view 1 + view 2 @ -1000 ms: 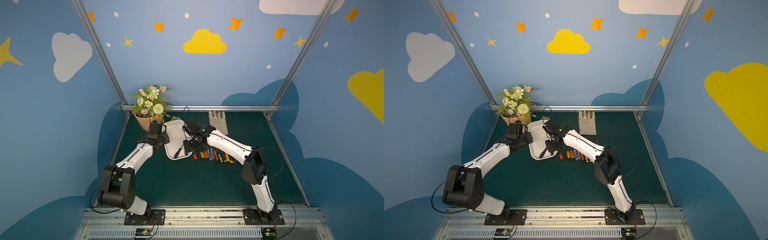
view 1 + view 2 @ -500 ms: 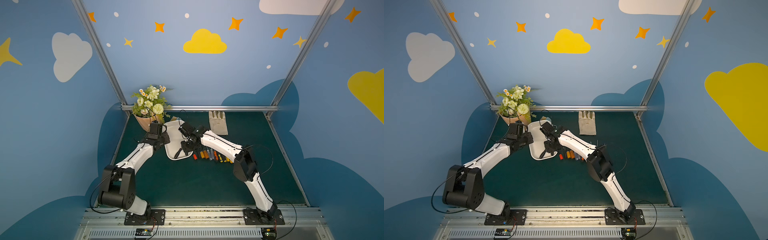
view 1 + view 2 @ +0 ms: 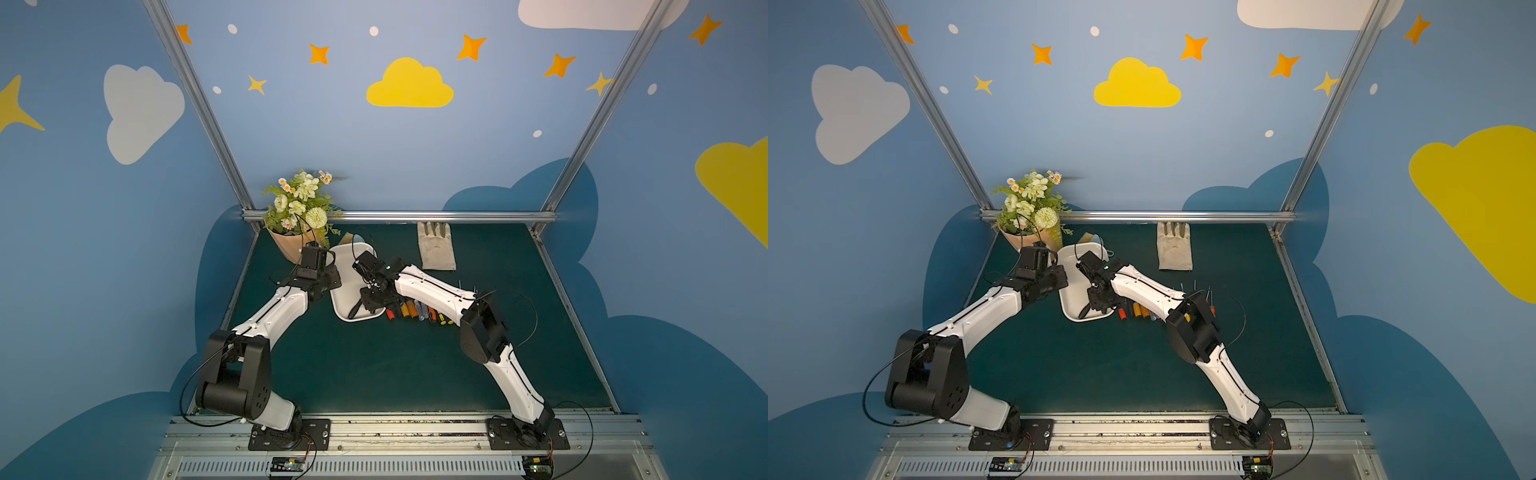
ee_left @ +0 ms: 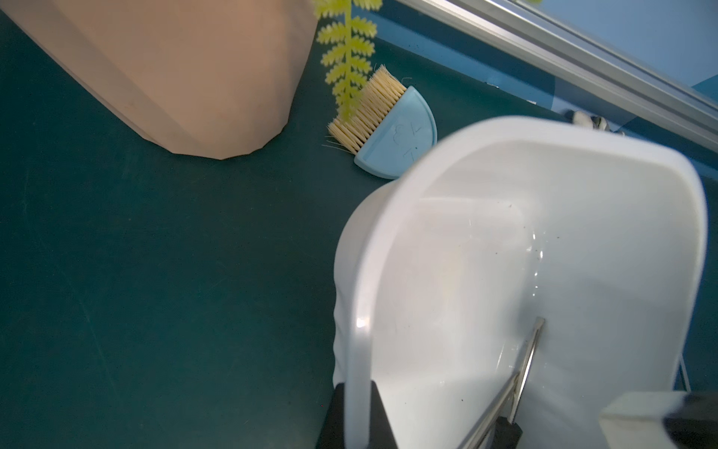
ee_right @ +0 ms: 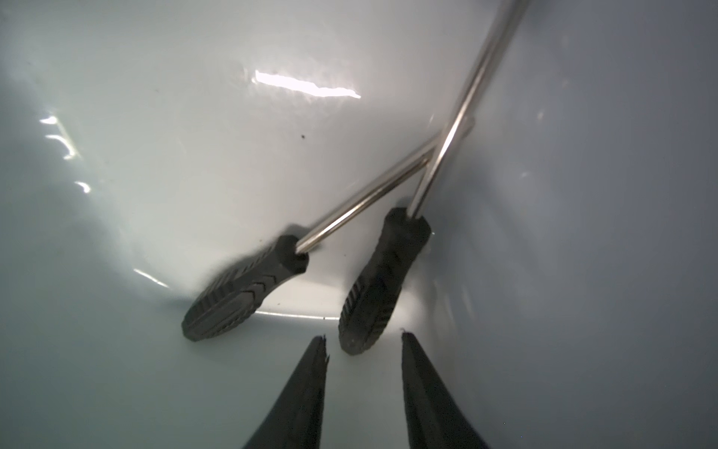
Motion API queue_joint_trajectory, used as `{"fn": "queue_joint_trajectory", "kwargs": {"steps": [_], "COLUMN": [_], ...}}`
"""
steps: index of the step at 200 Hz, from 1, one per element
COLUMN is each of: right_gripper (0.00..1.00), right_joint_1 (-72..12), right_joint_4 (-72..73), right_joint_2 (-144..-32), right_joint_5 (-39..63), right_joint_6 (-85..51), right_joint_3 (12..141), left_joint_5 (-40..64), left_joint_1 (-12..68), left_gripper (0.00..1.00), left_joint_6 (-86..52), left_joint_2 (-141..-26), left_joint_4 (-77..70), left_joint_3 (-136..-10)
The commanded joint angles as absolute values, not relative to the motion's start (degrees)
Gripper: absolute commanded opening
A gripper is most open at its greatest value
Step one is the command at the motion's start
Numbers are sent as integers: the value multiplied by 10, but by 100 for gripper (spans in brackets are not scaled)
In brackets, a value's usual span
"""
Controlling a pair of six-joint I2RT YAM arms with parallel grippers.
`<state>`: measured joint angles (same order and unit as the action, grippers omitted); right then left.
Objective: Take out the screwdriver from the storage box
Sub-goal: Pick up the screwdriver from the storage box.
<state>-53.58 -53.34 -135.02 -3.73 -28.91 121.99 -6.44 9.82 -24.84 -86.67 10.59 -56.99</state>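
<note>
The white storage box lies on the green mat left of centre in both top views, tipped up on one side. My left gripper is shut on its rim. A black-handled screwdriver lies inside along a wall, its steel shaft pointing up the box. Beside it is a second black-handled screwdriver, its shaft crossing the first. My right gripper is inside the box, open. The handle's butt sits level with its fingertips, untouched.
A row of several coloured screwdrivers lies on the mat just right of the box, under my right forearm. A peach flower pot and a blue brush stand close behind the box. A beige glove lies at the back.
My right arm has swung left and pushed its gripper deeper into the box, with its fingers drawing closer together. The left arm and the box have stayed put.
</note>
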Motion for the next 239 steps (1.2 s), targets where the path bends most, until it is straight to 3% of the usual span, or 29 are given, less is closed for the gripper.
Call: {"fn": "queue_joint_trajectory", "kwargs": {"steps": [1,46,117,239], "right_gripper": [36,36,28,1], "right_joint_1": [-536,-533,-531,-533], "right_joint_4": [-537,-540,-475,-455], "right_joint_2": [-1377,-1394,-1396,-1332], "right_joint_5": [-37,-48,44,49], "right_joint_6": [-305,-325,-320,-283], "right_joint_3": [1227,1217,1188,1143], "left_joint_5": [-70,-90,-94,-147], "left_joint_1": [104,115,115,115], "left_gripper": [2,2,2,2], "left_joint_6": [-253,-251,-222,-213], "left_joint_2": [-868,-849,-820,-824], "left_joint_4": [99,109,143,113], "left_joint_3": [-577,-571,-581,-544]}}
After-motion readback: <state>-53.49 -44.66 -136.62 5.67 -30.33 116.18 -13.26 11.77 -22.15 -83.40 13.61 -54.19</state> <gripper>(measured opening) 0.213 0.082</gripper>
